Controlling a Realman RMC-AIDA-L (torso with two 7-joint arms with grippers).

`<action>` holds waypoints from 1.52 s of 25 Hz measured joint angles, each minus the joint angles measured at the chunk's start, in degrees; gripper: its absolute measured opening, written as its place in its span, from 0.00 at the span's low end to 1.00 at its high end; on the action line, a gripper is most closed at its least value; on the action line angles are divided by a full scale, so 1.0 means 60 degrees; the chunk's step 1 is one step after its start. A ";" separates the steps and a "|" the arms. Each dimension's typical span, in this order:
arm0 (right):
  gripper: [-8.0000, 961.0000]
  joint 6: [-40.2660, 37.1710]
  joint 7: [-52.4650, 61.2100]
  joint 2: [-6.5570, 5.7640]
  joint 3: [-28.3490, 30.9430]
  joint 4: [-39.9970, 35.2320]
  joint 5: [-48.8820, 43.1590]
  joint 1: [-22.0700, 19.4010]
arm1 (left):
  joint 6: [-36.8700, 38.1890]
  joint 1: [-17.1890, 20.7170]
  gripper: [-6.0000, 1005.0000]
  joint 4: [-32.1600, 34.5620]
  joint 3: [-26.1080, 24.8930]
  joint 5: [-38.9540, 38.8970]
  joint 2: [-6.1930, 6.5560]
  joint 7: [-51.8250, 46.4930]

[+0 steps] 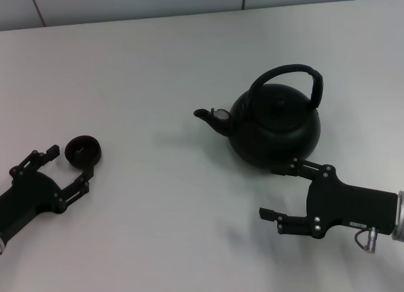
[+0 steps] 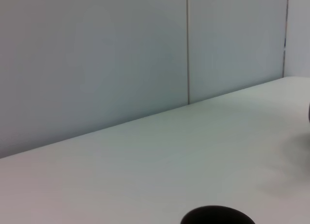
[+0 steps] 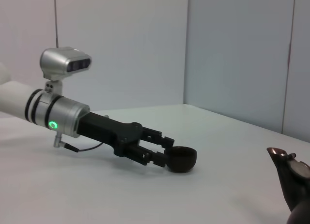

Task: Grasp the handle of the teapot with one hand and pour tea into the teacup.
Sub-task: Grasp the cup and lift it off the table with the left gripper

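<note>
The matte black teapot (image 1: 274,128) stands right of centre on the white table, its spout (image 1: 205,115) pointing left and its arched handle (image 1: 297,71) upright over the lid. My right gripper (image 1: 273,191) is open and empty, low above the table just in front of the pot's near side, one finger close to its base. The small black teacup (image 1: 83,150) sits at the left. My left gripper (image 1: 71,164) is open, its fingertips on either side of the cup's near edge. The right wrist view shows the left gripper (image 3: 164,149) against the cup (image 3: 181,159) and the spout (image 3: 288,171).
The white table (image 1: 158,71) ends at a pale panelled wall (image 2: 121,54) behind. The cup's rim (image 2: 218,216) shows at the edge of the left wrist view. Nothing else stands on the table between the cup and the teapot.
</note>
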 joint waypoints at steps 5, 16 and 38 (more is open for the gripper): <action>0.85 -0.0052 0.0003 0.0006 0.0000 0.0000 0.0000 0.0011 | -0.0340 -0.0318 0.80 -0.0009 -0.0001 0.0006 -0.0009 -0.0110; 0.85 -0.0072 0.0014 0.0019 0.0000 0.0020 0.0000 0.0052 | -0.0808 -0.0821 0.78 -0.0244 -0.0008 -0.0001 -0.0017 -0.0120; 0.85 -0.0137 0.0015 0.0008 0.0015 0.0029 0.0000 0.0063 | -0.0609 -0.0757 0.69 -0.0248 -0.0012 -0.0005 -0.0016 -0.0257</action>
